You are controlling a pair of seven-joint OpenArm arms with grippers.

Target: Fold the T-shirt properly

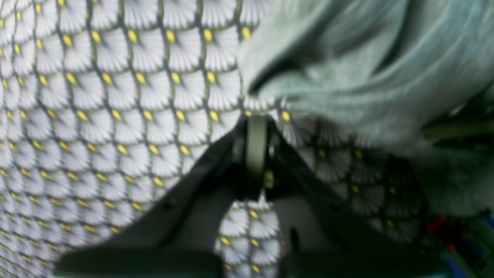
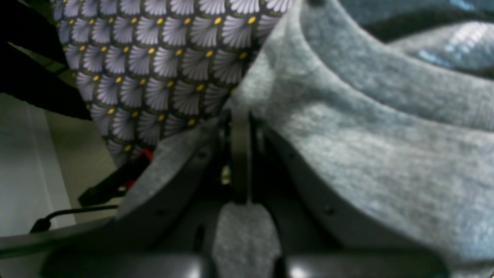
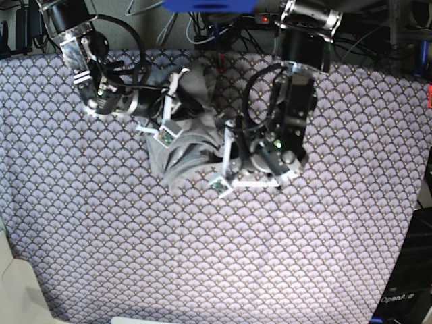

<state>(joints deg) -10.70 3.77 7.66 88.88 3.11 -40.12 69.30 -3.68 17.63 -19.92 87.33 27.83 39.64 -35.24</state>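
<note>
here both closed grippers (image 1: 256, 127) (image 2: 240, 123) flank the bunched t-shirt (image 3: 185, 138).

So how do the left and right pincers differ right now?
The left pincer points at bare purple scallop-patterned table cloth, with the crumpled light heather-grey knit T-shirt beside it; no fabric shows between its jaws. The right pincer is at that T-shirt, fabric visible behind both fingers. In the base view, the left sits nearer the table's middle. Both are shut.
</note>
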